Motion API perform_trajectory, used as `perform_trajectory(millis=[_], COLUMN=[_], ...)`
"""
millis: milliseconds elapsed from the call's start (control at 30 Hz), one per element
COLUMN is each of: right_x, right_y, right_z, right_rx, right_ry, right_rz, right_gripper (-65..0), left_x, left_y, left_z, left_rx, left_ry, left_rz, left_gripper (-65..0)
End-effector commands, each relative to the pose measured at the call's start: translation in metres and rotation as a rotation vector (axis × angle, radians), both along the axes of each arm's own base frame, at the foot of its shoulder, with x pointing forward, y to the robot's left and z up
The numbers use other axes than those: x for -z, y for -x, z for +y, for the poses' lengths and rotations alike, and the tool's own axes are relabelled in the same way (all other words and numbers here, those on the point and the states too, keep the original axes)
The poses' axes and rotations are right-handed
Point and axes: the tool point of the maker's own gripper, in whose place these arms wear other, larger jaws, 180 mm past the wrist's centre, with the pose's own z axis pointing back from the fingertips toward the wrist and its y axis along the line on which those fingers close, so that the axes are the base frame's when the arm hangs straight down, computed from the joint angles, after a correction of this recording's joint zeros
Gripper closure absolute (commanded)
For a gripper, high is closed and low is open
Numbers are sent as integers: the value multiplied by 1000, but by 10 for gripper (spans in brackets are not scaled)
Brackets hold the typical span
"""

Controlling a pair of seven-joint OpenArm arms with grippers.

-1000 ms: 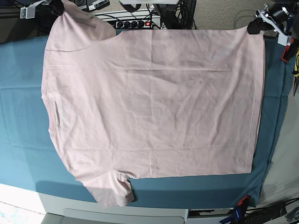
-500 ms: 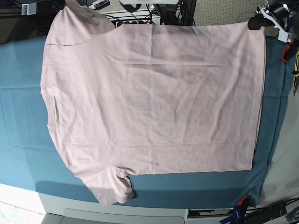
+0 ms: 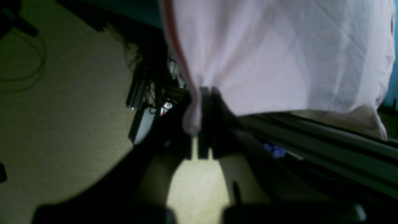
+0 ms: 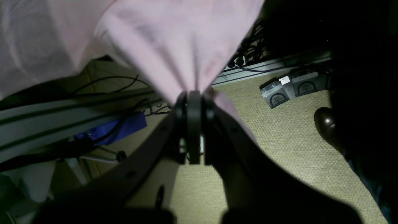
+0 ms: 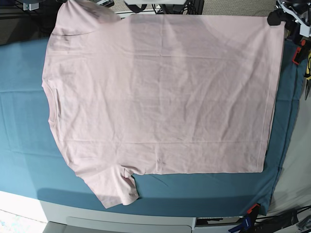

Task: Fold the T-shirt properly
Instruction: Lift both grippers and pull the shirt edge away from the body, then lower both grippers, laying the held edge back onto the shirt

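The pale pink T-shirt (image 5: 160, 97) lies spread with its plain side up on the table, neck to the left and hem to the right. Its far edge hangs past the table's back. My left gripper (image 5: 274, 18) is at the top right of the base view, shut on the far hem corner (image 3: 194, 118) of the T-shirt (image 3: 279, 56). My right gripper (image 4: 193, 96) is shut on the bunched far sleeve of the T-shirt (image 4: 174, 40). In the base view its fingers are just past the top left edge, out of frame.
A teal cloth (image 5: 19, 121) covers the table, held by clamps at the right edge (image 5: 295, 54) and the front right corner (image 5: 251, 209). Behind the table are cables, grey boxes (image 4: 279, 91) on the carpet and a dark shoe (image 4: 325, 119).
Both grippers have moved away towards the table's back, drawing the shirt's far edge with them. The fabric now lies tauter and flatter, and the near sleeve has slid slightly.
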Motion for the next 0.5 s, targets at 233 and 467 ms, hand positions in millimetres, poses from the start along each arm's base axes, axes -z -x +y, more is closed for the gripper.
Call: perform_trajectory(millis=[233, 467], right_x=[-6, -11], right_y=[3, -12], right_z=[-2, 5], right_rx=[2, 21], right_ry=[12, -45], right_rz=[-1, -71], right_gripper=[0, 0], left_x=[-10, -11], left_y=[-4, -8], left_z=[-2, -6], left_rx=[5, -13], left_ry=[24, 48], left_rz=[-30, -55], left_gripper=[0, 0])
